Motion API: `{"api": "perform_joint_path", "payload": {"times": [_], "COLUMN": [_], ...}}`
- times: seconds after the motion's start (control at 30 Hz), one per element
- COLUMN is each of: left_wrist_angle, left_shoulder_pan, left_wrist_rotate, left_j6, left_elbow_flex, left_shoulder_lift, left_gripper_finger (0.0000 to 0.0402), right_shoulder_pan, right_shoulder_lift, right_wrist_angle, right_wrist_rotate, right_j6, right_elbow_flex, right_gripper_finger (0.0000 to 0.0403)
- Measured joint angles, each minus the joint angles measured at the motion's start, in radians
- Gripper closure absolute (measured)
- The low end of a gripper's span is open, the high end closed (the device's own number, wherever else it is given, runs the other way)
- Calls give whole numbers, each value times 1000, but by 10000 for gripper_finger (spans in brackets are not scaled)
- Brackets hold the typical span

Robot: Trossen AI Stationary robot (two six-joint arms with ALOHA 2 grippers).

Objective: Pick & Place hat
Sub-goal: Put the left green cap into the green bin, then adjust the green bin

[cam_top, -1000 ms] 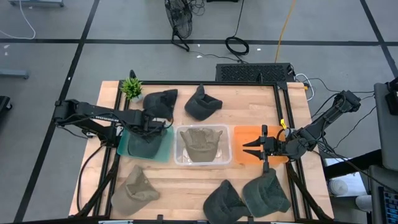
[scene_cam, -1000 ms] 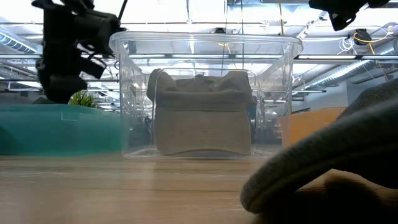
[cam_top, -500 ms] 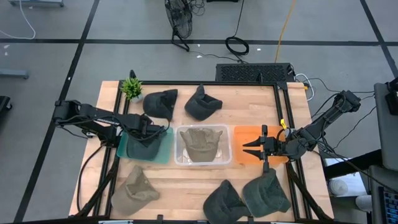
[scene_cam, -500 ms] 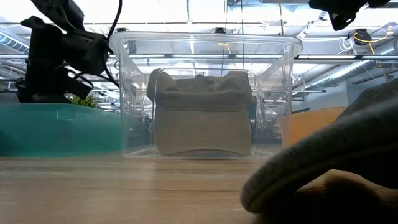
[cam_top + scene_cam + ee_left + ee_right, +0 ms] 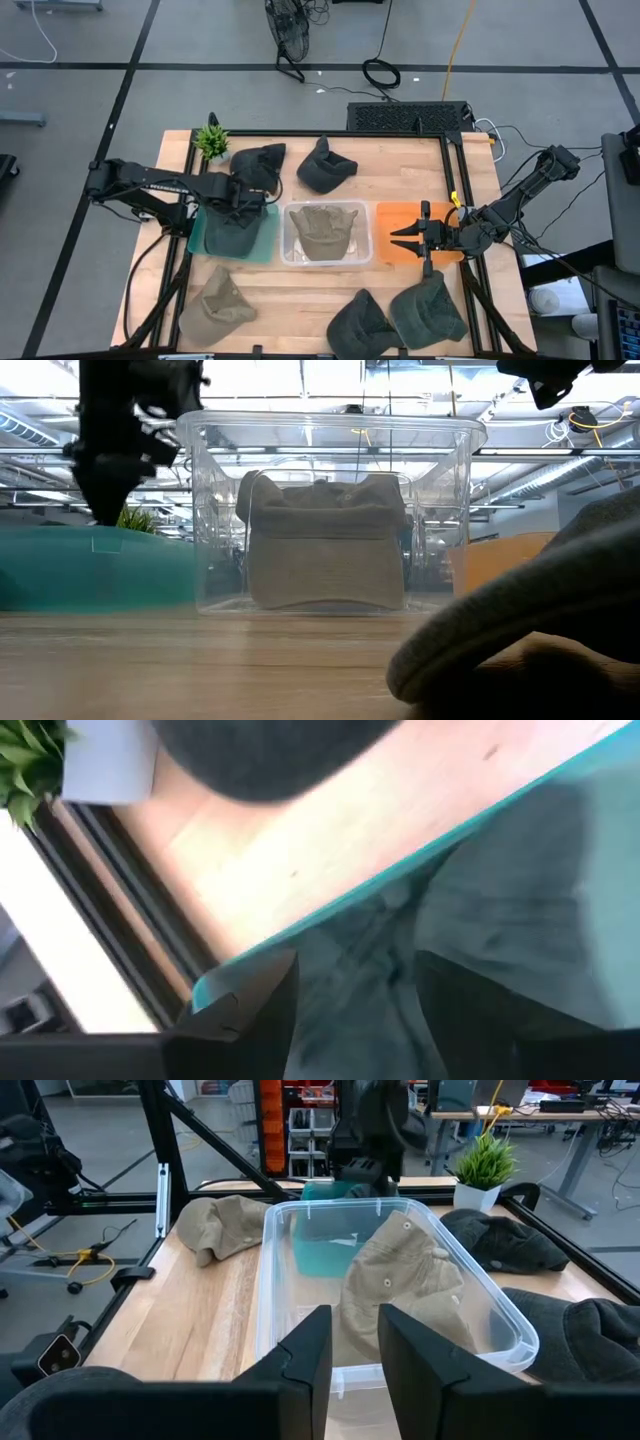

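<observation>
**Dark hat lies in the teal bin**

Wooden table (image 5: 400, 165) on grey tiled floor. At nine o'clock, the teal bin (image 5: 235, 235) holds a dark crumpled hat (image 5: 232, 238). Left gripper (image 5: 245, 197) above it, fingers wide. Right gripper (image 5: 408, 239) hovers over the orange bin (image 5: 385, 215), fingers narrowly apart, holding nothing.

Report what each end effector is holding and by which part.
Nothing held. Left end effector is open over the teal bin; right end effector is open and empty over the orange bin.
</observation>
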Motion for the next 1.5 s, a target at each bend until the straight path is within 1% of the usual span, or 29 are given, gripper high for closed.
{"api": "perform_joint_path", "payload": {"times": [0.1,0.2,0.4,0.53,0.6,0.77,0.93,1.03,1.1,1.17,1.27,1.37,1.43,1.5], "left_wrist_angle": [72,142,102,104,109,150,244,334,350,298,172,135,186,295], "left_shoulder_pan": [-56,-105,-124,-117,-107,-85,-82,-101,-115,-122,-123,-126,-151,-192], "left_wrist_rotate": [-1,-6,-127,-173,-170,-100,-97,-88,-92,-122,-190,-218,-205,-166], "left_j6": [-43,-24,-62,-50,-46,-7,25,98,127,125,74,26,35,77], "left_elbow_flex": [14,-4,-16,-16,-24,-60,-92,-84,-62,-40,4,43,60,61], "left_shoulder_lift": [-1,13,75,98,108,141,143,111,83,47,-10,-51,-76,-92], "left_gripper_finger": [190,190,190,190,190,190,190,190,190,190,190,190,190,190], "right_shoulder_pan": [0,0,0,0,0,0,0,0,0,0,0,0,0,0], "right_shoulder_lift": [0,0,0,0,0,0,0,0,0,0,0,0,0,0], "right_wrist_angle": [0,-1,2,11,16,15,15,11,-4,-20,-27,-26,-26,-26], "right_wrist_rotate": [-7,-29,-28,-27,-27,-27,-27,-27,-27,-27,-24,-23,-23,-23], "right_j6": [16,15,15,12,7,7,-15,-32,-47,-49,-41,-41,-41,-39], "right_elbow_flex": [0,0,0,0,0,0,0,0,0,0,0,0,0,0], "right_gripper_finger": [330,330,330,330,330,330,330,330,330,330,330,330,330,330]}}
